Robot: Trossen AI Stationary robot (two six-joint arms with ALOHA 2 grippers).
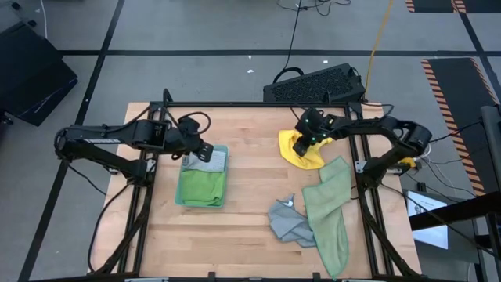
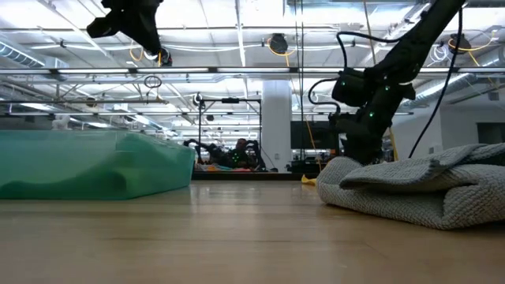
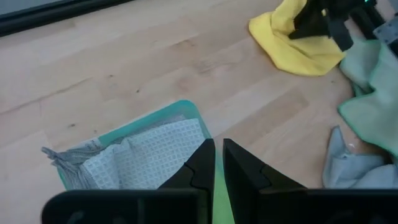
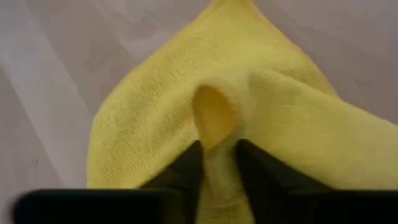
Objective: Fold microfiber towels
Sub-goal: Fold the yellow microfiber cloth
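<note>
The right claw [image 4: 217,163] pinches a raised fold of the fuzzy yellow towel [image 1: 301,150] — crumpled just right of the wooden counter's [image 1: 250,157] centre. The left claw [image 3: 217,163], fingers together, hovers over the folded stack [image 1: 203,178] — waffle-textured grey on green.

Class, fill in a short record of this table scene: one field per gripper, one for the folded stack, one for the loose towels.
right gripper: pinching a fold of the yellow towel just right of the table's centre
left gripper: shut, empty, above the folded stack
folded stack: grey-white towel on bright green towel in teal tray
loose towels: pale sage green towel beside crumpled grey towel
</note>
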